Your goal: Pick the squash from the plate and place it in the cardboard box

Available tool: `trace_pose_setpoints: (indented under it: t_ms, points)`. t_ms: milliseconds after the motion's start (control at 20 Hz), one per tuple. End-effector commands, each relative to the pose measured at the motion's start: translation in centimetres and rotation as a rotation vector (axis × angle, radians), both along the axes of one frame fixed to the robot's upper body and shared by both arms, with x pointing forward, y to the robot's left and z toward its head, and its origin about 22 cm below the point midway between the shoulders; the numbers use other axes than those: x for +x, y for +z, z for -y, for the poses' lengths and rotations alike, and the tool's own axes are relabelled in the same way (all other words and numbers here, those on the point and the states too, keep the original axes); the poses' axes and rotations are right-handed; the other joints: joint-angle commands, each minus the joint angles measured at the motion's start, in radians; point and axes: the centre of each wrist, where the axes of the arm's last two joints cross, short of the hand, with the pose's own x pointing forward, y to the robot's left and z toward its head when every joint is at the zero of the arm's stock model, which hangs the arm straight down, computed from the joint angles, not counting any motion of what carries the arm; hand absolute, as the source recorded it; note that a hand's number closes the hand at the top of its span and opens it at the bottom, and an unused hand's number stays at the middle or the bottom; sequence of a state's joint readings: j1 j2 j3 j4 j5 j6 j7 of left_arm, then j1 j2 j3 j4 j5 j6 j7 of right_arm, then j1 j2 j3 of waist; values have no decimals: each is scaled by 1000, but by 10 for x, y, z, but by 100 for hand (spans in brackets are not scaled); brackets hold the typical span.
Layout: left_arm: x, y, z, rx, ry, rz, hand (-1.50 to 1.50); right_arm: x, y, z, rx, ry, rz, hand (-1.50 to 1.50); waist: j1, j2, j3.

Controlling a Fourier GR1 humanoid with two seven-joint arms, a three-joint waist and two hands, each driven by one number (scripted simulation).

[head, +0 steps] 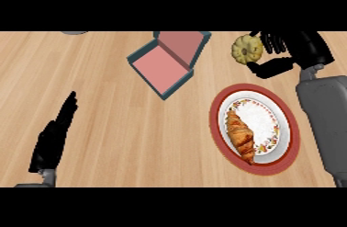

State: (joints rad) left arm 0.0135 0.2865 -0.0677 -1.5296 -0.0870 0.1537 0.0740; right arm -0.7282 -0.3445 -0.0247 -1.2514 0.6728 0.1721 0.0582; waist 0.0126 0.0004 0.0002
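Note:
A pale yellow ribbed squash (247,48) is off the plate, at the upper right of the head view. My right hand (290,50) is curled round its right side, fingers above and thumb below it. The cardboard box (161,67), teal outside and pink inside, lies open just left of the squash with its lid (181,42) tipped back. The red-rimmed patterned plate (284,129) sits below my right hand. My left hand (54,135) rests open at the lower left, fingers straight.
A croissant (241,136) lies on the plate's left half. A grey object (75,32) peeks in at the counter's far edge, upper left. Bare wooden counter (122,129) stretches between my left hand and the plate.

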Motion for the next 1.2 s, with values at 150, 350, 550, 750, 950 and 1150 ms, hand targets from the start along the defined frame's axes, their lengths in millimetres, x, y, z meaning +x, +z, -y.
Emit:
trace_pose_setpoints:
  t_ms: [150,350,550,750,950,1150]
  points:
    - [12,-10,0,6,22,-2,0,0,44,-45,145,173,66,150,-11,0,-1]
    - [10,11,2,6,2,17,0,21,62,-77,144,156,59,150,2,1,-1]
    - [14,23,-6,-13,3,9,0,39,73,-110,107,134,38,150,12,4,-1]
    - [8,14,6,-4,-26,4,0,48,78,-145,95,130,-6,150,17,5,-1]
    - [11,6,-8,-9,-31,18,0,55,56,-181,76,123,-55,150,30,13,-2]
    - [12,2,16,-8,-35,1,0,68,43,-181,50,116,-136,150,38,17,-1]
